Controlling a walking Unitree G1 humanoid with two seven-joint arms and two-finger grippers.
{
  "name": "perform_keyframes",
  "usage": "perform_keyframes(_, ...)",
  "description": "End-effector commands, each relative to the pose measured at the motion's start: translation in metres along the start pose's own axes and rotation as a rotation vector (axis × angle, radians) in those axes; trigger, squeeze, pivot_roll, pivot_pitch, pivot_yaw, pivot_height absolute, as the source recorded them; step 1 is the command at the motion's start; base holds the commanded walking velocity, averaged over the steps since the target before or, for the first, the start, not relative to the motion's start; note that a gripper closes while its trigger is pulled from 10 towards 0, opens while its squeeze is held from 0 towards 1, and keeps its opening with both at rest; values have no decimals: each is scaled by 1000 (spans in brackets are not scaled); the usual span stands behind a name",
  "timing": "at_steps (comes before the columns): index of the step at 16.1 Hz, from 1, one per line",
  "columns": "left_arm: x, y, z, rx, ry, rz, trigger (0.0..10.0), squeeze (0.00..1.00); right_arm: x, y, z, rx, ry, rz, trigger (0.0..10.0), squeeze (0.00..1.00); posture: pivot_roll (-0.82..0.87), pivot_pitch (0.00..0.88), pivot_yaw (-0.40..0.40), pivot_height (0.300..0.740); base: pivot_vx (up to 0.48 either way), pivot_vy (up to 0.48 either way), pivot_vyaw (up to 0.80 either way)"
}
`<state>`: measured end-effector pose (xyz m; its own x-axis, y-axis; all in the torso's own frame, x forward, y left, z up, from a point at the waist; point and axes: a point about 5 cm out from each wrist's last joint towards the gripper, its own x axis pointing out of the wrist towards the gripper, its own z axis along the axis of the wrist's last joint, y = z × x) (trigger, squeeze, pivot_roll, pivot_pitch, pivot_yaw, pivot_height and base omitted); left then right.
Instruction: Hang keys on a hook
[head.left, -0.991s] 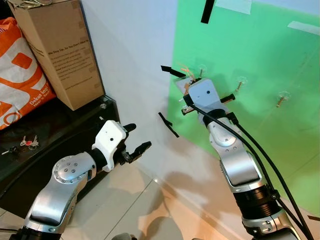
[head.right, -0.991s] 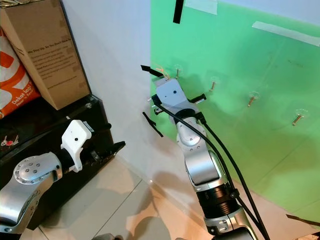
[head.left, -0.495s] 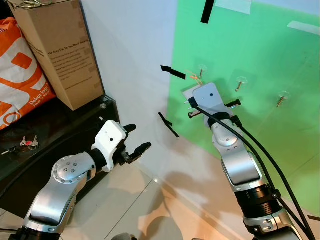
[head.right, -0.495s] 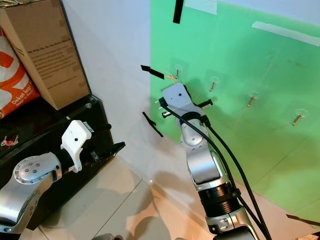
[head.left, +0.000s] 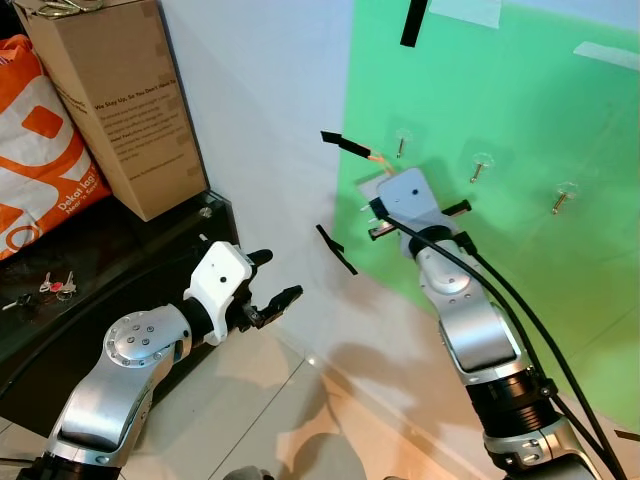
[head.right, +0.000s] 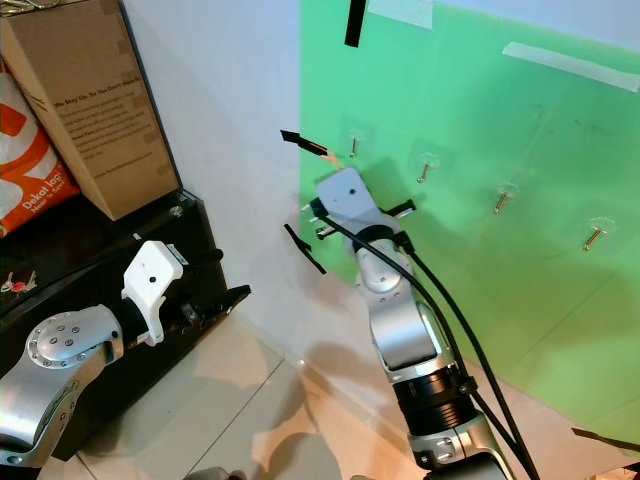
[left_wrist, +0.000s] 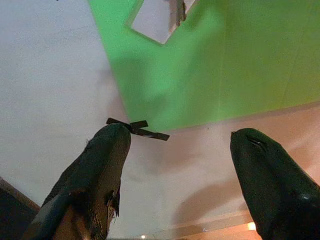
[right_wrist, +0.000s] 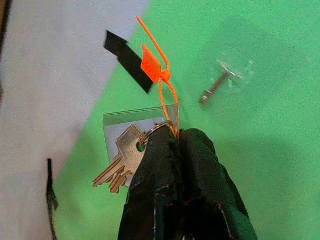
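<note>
Keys (right_wrist: 121, 165) hang unhooked from the right gripper (right_wrist: 175, 145), its fingers pinched together on their ring near the leftmost hook (right_wrist: 215, 86) in the right wrist view, while the head view shows three more hooks along the green sheet (head.left: 540, 90), and the left gripper (left_wrist: 175, 165), fingers apart and empty, faces the bare wall.

Low black stand (head.left: 150, 250) against the white wall, at the robot's left. On top: tall cardboard box (head.left: 120, 110) upright near the wall end, orange bag (head.left: 35, 150) just beside it, touching. Small bunch of keys with a red tag (head.left: 50, 287) lying apart near the front edge. Pale tiled floor (head.left: 270, 410) below, glossy.
</note>
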<state>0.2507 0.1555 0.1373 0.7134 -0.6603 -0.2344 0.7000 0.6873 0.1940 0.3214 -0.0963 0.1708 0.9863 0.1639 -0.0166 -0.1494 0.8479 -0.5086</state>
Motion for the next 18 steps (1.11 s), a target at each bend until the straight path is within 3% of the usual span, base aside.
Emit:
perform_keyframes(1,0,1,6,18,-10,-3,10000,0,0,-1,5,2,-29,4,10000,0,4,0,20,740,0,0,0)
perform_keyframes(7,0,1,6,17,-10,-2,10000,0,2,-26,10,34,-50,-163,10000,0,3,0,21,740,0,0,0)
perform_keyframes(12,1,2,6,16,-13,-5,10000,0,2,-23,9,40,-47,-152,10000,0,2,0,23,740,0,0,0)
perform_keyframes(18,1,2,7,13,-16,-3,10000,0,2,-9,19,66,-111,-53,10000,0,6,0,19,740,0,0,0)
